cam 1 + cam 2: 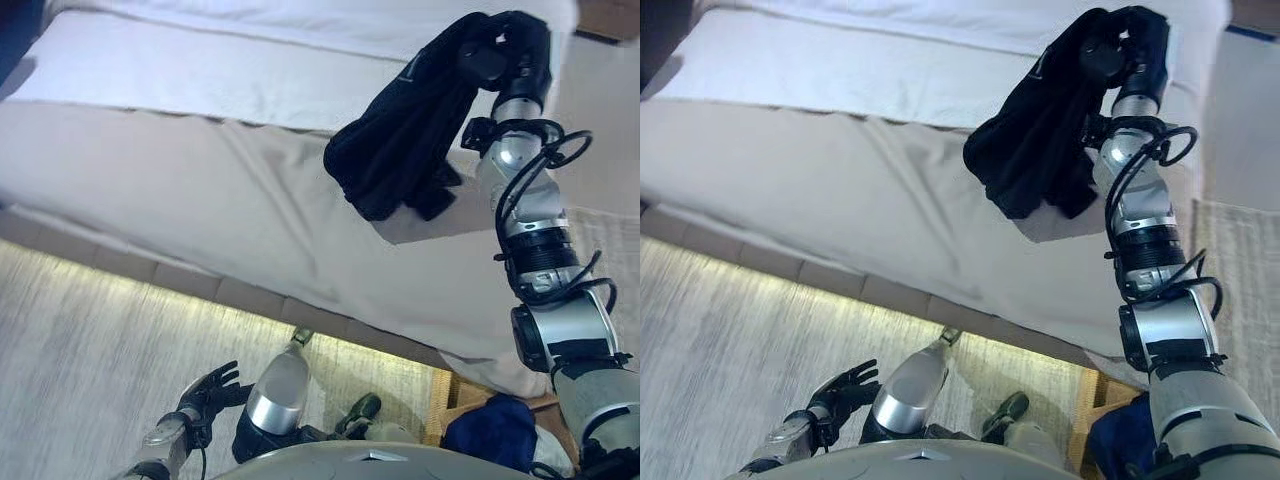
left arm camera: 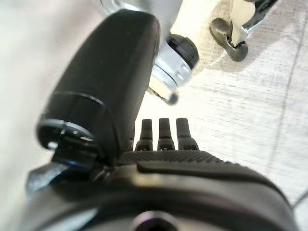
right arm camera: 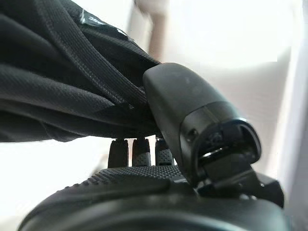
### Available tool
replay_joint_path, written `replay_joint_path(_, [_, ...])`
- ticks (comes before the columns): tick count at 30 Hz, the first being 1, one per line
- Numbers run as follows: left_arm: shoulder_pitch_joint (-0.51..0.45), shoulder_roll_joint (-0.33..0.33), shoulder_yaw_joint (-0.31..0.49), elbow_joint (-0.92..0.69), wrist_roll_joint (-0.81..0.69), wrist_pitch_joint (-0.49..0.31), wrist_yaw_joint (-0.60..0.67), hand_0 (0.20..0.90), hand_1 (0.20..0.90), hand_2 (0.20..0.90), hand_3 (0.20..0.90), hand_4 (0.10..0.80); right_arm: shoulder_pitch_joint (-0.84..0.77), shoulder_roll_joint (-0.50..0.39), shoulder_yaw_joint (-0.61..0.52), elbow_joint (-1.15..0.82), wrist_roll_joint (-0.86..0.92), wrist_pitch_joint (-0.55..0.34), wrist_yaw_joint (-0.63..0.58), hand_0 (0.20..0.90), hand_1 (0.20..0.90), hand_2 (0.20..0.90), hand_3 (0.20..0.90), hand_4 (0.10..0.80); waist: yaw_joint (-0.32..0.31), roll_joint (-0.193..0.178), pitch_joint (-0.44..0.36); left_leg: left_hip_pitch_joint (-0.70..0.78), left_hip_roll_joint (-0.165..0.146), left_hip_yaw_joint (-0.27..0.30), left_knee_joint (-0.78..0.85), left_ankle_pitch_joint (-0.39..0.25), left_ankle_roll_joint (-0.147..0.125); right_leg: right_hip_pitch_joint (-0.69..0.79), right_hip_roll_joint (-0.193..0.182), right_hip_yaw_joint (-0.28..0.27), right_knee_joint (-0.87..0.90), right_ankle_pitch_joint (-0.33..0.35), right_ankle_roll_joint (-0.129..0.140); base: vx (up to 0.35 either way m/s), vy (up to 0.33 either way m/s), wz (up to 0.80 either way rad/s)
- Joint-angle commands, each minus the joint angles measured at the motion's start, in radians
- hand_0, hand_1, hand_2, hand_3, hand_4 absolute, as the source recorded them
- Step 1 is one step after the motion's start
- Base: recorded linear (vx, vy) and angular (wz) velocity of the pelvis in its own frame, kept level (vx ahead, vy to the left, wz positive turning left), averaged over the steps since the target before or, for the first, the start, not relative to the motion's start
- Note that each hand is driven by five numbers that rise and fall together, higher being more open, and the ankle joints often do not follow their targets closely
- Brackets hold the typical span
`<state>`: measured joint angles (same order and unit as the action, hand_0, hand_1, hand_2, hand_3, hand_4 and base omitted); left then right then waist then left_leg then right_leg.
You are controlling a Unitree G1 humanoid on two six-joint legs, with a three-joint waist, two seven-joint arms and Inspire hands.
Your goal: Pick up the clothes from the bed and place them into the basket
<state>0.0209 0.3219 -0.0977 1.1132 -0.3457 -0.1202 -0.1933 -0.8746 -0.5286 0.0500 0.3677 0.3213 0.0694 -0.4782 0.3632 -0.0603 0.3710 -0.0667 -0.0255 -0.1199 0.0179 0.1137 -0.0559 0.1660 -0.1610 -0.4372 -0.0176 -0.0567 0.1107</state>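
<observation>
A black garment hangs in the air above the bed, bunched and drooping. My right hand is raised high at the upper right and is shut on its top edge; in the right wrist view the thumb presses the black cloth against the fingers. My left hand hangs low beside the bed, over the carpet, with fingers spread and nothing in it. A basket corner shows at the bottom right with a blue garment in it.
The bed carries a beige cover and a white sheet further back. A lit strip runs along the bed base. Grey carpet lies below it.
</observation>
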Motion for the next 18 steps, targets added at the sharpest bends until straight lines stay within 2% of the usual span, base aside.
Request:
replay_joint_path(1, [0.074, -0.001, -0.009, 0.082, 0.052, 0.006, 0.022, 0.9, 0.9, 0.9, 0.9, 0.8, 0.036, -0.19, -0.019, -0.176, -0.092, -0.142, -0.109, 0.3, 0.3, 0.3, 0.2, 0.1, -0.091, 0.025, -0.255, 0.073, -0.004, 0.051, -0.094, -0.093, 0.042, -0.017, 0.069, 0.056, 0.045, -0.048, -0.043, -0.085, -0.07, -0.71])
replay_joint_path(7, [0.027, -0.002, -0.014, 0.061, 0.053, 0.069, 0.037, 0.9, 0.9, 0.9, 0.9, 0.8, 0.082, -0.359, -0.087, -0.263, -0.124, -0.104, -0.217, 0.3, 0.3, 0.3, 0.2, 0.1, -0.217, 0.012, -0.303, 0.127, 0.017, 0.162, -0.105, -0.135, 0.041, -0.043, 0.087, 0.156, -0.036, 0.019, -0.035, -0.089, -0.068, -0.69])
replay_joint_path(11, [-0.002, 0.004, -0.034, 0.04, 0.068, 0.104, 0.033, 0.9, 0.9, 0.9, 0.9, 0.8, 0.112, -0.447, -0.142, -0.234, -0.041, -0.114, -0.256, 0.3, 0.3, 0.3, 0.2, 0.1, -0.278, 0.003, -0.32, 0.146, 0.025, 0.22, -0.105, -0.152, 0.041, -0.052, 0.094, 0.191, -0.047, 0.034, -0.034, -0.065, -0.061, -0.55])
replay_joint_path(13, [-0.022, 0.006, -0.054, 0.028, 0.073, 0.119, 0.031, 0.9, 0.9, 0.9, 0.9, 0.8, 0.133, -0.485, -0.171, -0.207, -0.01, -0.102, -0.251, 0.3, 0.3, 0.3, 0.2, 0.1, -0.306, -0.001, -0.326, 0.16, 0.028, 0.251, -0.105, -0.162, 0.041, -0.054, 0.098, 0.205, -0.049, 0.037, -0.034, -0.042, -0.075, -0.37])
replay_joint_path(18, [-0.044, 0.011, -0.083, 0.014, 0.082, 0.142, 0.014, 0.9, 0.9, 0.9, 0.9, 0.8, 0.187, -0.553, -0.203, -0.133, -0.02, -0.068, -0.191, 0.3, 0.3, 0.3, 0.2, 0.1, -0.349, -0.005, -0.335, 0.186, 0.029, 0.288, -0.105, -0.177, 0.046, -0.054, 0.106, 0.239, -0.053, 0.041, -0.035, -0.002, -0.068, -0.35])
